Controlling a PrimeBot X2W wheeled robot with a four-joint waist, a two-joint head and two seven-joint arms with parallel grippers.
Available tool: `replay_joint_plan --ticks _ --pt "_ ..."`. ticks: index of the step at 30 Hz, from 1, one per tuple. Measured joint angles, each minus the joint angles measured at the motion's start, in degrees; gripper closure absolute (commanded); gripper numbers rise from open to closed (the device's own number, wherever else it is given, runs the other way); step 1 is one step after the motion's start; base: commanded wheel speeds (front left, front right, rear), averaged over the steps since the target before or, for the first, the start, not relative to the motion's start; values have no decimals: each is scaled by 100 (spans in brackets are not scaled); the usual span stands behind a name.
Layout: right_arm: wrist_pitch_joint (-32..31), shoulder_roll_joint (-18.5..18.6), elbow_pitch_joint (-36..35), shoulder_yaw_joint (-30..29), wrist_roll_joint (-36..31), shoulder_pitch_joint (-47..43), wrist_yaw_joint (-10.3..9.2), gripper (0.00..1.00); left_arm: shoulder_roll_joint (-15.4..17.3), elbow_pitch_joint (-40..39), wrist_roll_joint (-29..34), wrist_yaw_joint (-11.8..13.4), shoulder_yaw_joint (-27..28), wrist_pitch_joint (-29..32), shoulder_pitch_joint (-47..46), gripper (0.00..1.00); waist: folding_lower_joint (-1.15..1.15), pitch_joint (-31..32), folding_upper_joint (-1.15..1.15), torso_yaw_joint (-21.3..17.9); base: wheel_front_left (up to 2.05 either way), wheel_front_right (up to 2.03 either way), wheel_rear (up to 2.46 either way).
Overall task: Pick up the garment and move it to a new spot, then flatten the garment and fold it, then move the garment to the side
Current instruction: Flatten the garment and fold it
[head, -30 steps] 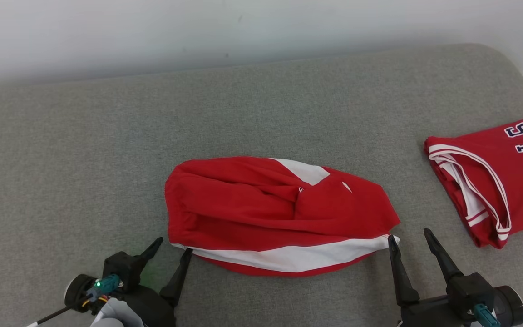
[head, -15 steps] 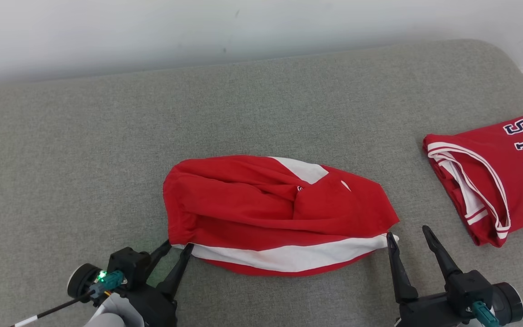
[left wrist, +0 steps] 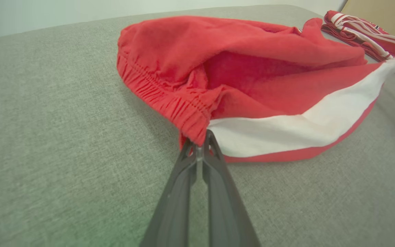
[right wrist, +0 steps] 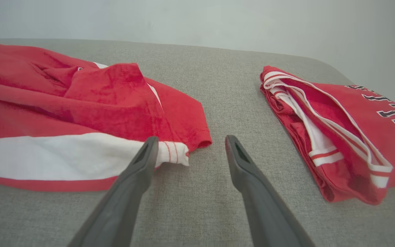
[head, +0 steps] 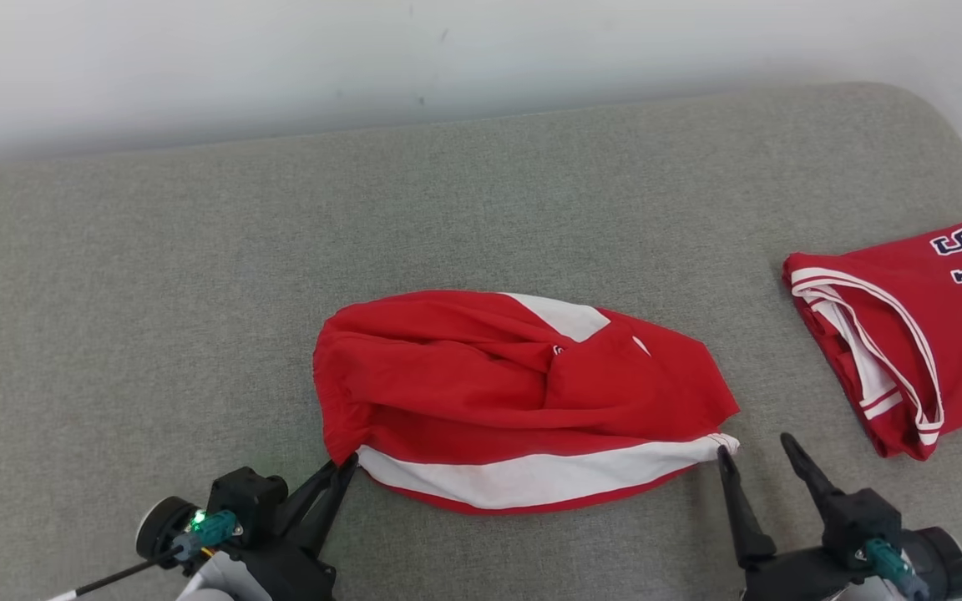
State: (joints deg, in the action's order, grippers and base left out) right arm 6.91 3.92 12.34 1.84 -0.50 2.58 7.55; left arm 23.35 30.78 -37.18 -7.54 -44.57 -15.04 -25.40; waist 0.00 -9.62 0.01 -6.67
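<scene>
At the near left, my left gripper (head: 346, 464) is pressed together, pinching the gathered waistband corner of the red garment (head: 514, 392). The garment is a pair of shorts with a broad white stripe, and it lies crumpled in the middle of the grey fabric-covered worktop (head: 155, 292). At the near right, my right gripper (head: 755, 445) is spread wide and holds nothing, its left finger just beside the garment's white-striped right corner; farther right, well apart, a folded red jersey (head: 890, 334) with white trim and dark lettering lies by the worktop's right edge.
</scene>
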Motion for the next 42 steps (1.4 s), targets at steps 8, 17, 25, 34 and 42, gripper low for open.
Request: replay_joint_plan --ticks 8,17,25,34,42 --pt "-903 315 136 112 70 233 0 0 -236 -51 169 0 174 0 205 100 0 -49 0 115 0 0 0" --pt "-1454 413 252 513 368 413 0 0 -392 -79 241 0 168 0 180 100 0 -155 0 252 0 0 0" --pt "-1656 388 324 616 497 399 0 10 -398 -90 248 0 182 0 125 100 0 -164 0 256 0 0 0" --pt "-1744 360 357 659 593 339 0 67 -394 -107 249 0 204 0 119 100 0 -137 0 245 0 0 0" --pt "-1546 349 119 593 604 341 0 100 -411 -335 265 0 423 0 124 100 0 -67 0 251 0 0 0"
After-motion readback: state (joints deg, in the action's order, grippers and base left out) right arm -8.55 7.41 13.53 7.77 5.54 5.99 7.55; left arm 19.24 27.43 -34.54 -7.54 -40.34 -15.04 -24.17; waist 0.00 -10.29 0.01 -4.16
